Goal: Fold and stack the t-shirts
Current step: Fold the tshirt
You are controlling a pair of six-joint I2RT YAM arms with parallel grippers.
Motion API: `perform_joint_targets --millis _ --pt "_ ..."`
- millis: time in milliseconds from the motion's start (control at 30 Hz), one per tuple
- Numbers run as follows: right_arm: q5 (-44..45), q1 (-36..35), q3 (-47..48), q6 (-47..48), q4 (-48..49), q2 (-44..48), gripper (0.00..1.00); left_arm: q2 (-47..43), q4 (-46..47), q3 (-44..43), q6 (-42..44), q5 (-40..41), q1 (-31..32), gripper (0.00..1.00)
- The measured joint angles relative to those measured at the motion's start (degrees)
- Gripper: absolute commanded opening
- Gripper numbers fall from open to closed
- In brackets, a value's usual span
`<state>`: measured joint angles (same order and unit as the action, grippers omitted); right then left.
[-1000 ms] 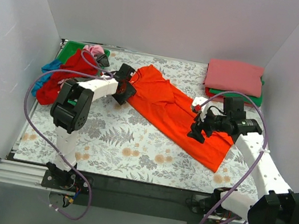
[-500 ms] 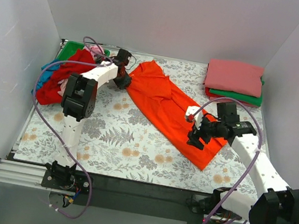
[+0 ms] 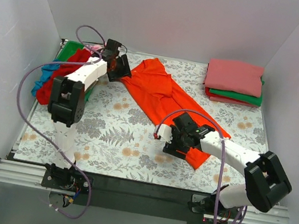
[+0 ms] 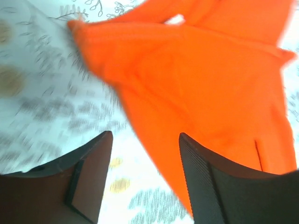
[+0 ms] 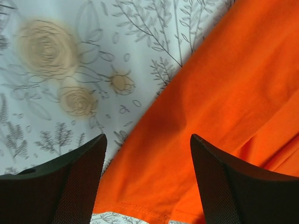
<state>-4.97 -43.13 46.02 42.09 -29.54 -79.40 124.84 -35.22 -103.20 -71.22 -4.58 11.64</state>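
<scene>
Left arm's reaching way out to the back-left, with the left gripper [image 3: 118, 67] tipped down at the far corner of the orange-red shirt [image 3: 163, 100]; jaws spread wide with nothing in them, and I can't tell if the tips touch the cloth. Right arm's low and bent across to the left, right gripper [image 3: 175, 144] over the shirt's near hem, also wide open and empty; the shirt lies diagonally on the floral table cloth [image 3: 105, 133], folded stack [image 3: 234, 77] back right, loose pile [image 3: 63, 73] back left.
</scene>
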Motion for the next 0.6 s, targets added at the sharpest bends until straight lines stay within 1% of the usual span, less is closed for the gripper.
perform_joint_targets --millis 100,133,167,200,233,300,333,433,467,533,600 --pt "5.53 -0.94 0.02 -2.51 1.99 -3.26 0.72 -13.16 3.5 10.03 2.08 1.29 0.09 0.72" --pt "6.91 -1.03 0.0 -3.1 2.47 -3.87 0.67 -18.75 5.35 14.03 2.58 2.1 0.11 0.76" --pt "7.89 -1.11 0.0 -3.52 2.82 -4.31 0.63 -24.46 6.8 17.57 2.99 2.73 0.11 0.82" --pt "8.74 -1.16 -0.07 -4.11 3.15 -4.5 0.57 -30.6 8.48 20.76 3.39 3.3 0.09 0.84" --pt "9.46 -1.16 -0.13 -4.52 3.41 -4.57 0.46 -36.48 10.69 24.06 3.52 3.74 0.04 0.85" --pt "9.79 -1.25 -0.57 -5.27 4.13 -4.57 0.36 -48.78 14.58 30.53 3.74 4.07 -0.26 0.86" --pt "9.44 -1.38 -0.83 -5.73 4.11 -4.59 0.27 -54.38 16.04 33.38 3.72 3.91 -0.44 0.86" --pt "6.51 -2.51 -0.94 -6.73 3.1 -4.72 0.16 -67.78 18.18 39.5 3.67 0.83 -1.07 0.86" --pt "5.01 -3.26 -0.92 -7.02 2.67 -4.74 0.15 -70.75 18.56 40.83 3.43 -0.74 -1.09 0.86" --pt "1.49 -5.53 -0.57 -7.43 1.4 -5.07 0.13 -75.12 18.75 43.32 2.95 -4.46 -1.11 0.86" --pt "-2.29 -8.04 0.76 -7.69 -0.57 -6.19 0.12 -77.68 18.16 45.92 2.38 -8.0 -1.03 0.86"
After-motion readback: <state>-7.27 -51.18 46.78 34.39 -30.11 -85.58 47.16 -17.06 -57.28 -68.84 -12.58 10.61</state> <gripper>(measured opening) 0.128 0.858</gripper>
